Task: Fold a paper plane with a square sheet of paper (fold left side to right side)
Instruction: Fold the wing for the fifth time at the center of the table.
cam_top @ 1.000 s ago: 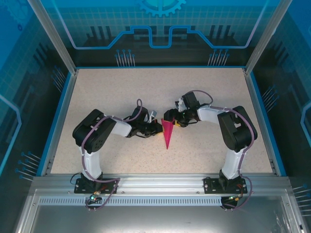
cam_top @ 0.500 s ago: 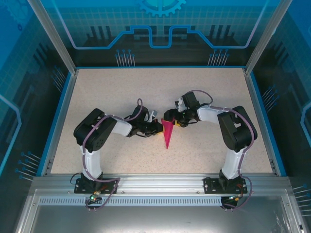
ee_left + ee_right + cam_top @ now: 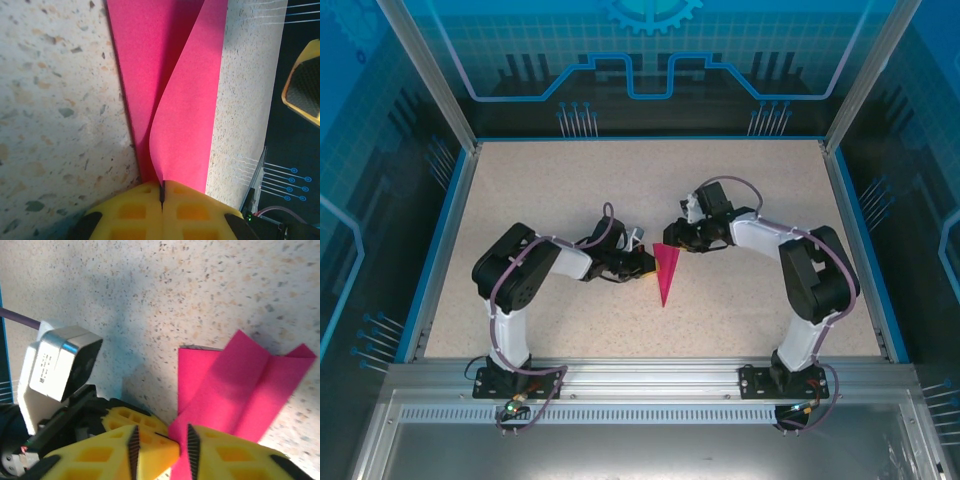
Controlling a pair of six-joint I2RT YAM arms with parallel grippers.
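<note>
Paper edge clamped by left gripper.

Right fingers closer together; right arm farther back, elbow outward.

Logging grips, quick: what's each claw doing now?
Left claw: closed on the paper.
Right claw: jaws apart above the paper; holding nothing.

My desk was a speckled beige slab with a blue rim. The paper lay on it near the middle, folded into a narrow pink wedge, point toward me, one flap curling up off the surface.
</note>
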